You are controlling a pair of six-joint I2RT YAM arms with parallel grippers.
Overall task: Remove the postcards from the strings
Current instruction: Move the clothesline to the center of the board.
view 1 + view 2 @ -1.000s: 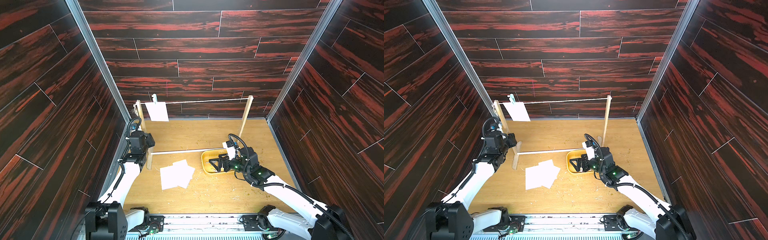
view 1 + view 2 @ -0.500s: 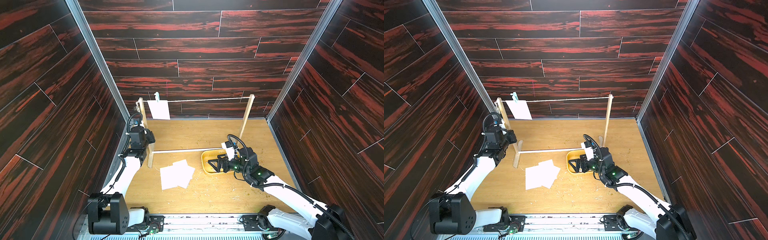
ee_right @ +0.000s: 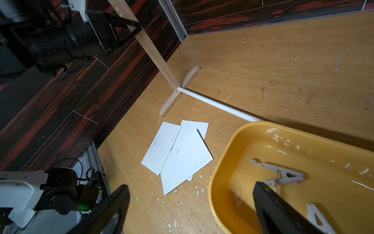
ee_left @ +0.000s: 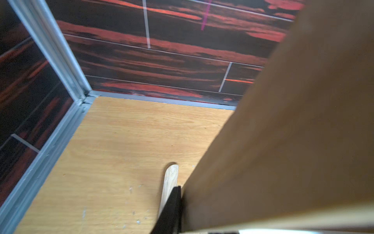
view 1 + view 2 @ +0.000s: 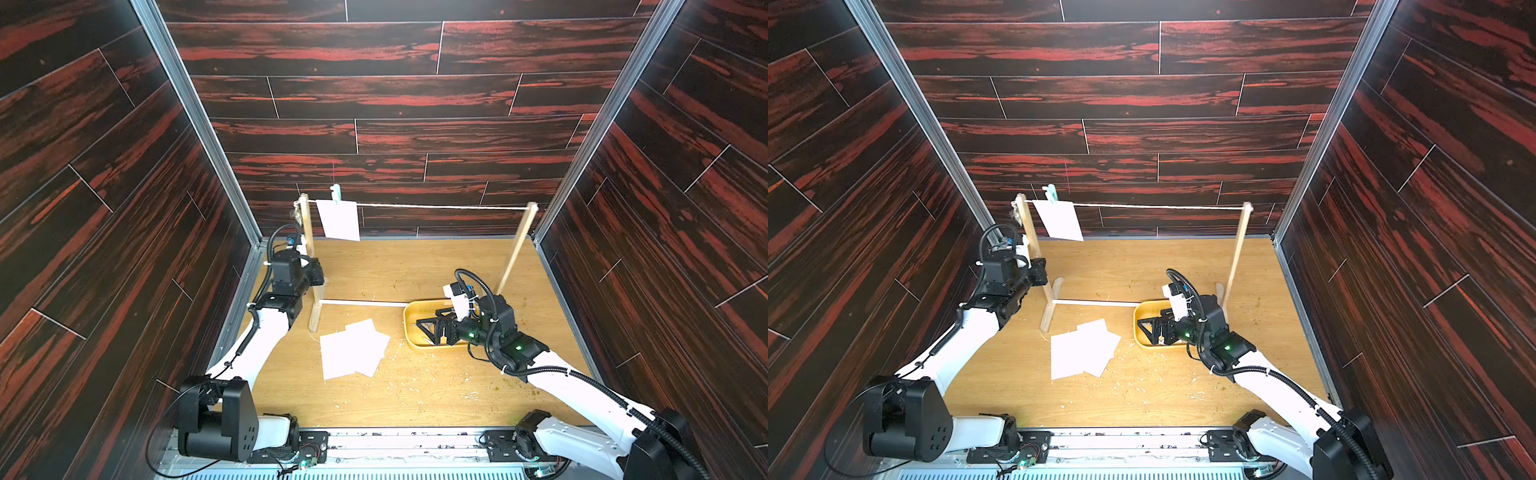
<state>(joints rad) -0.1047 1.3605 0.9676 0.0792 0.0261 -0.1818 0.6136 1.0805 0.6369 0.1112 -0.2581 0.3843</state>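
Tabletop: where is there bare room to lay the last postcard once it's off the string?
Widest bare wood lies behind the base rod, between the left upright and right upright, up to the back wall. Another strip runs between the postcard pile and the front rail. Crowded: pile, yellow tray and open right fingers sit close together.

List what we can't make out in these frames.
- Left gripper: far finger hidden behind the blurred light wooden upright, left wrist view.
- Pale plastic clothespins in the yellow plastic tray: count unclear, the open right gripper covers part, right wrist and top views.
- Hanging white paper postcard: any print too small, both top views.
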